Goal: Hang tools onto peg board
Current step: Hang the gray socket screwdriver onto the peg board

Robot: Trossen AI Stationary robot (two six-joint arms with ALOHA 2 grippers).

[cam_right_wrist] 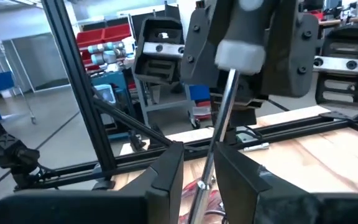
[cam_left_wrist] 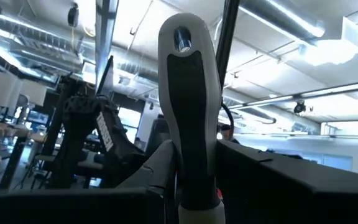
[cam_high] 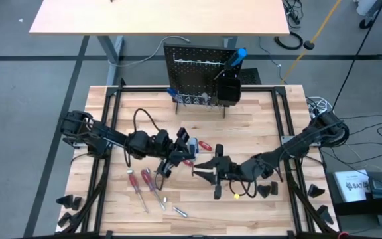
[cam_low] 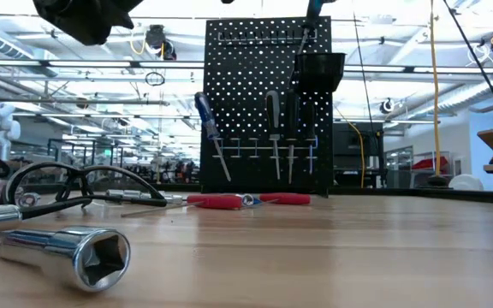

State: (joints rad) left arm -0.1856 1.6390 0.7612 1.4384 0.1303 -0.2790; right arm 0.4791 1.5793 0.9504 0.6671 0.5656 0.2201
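Grey-handled screwdriver (cam_left_wrist: 188,112) gripped upright in left claw (cam_high: 178,154), right claw (cam_high: 212,171) closing on its shaft

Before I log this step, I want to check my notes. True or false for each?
1. The left gripper holds a grey-and-black-handled screwdriver. True.
2. The peg board has no tools on it. False: several already hang on it, among them a blue-handled screwdriver.
3. Red-handled screwdrivers lie on the table. True.
4. The right gripper waits at the table's edge, far from the left one. False: it is mid-table facing the left gripper, closing, with the held screwdriver's shaft between its fingers.
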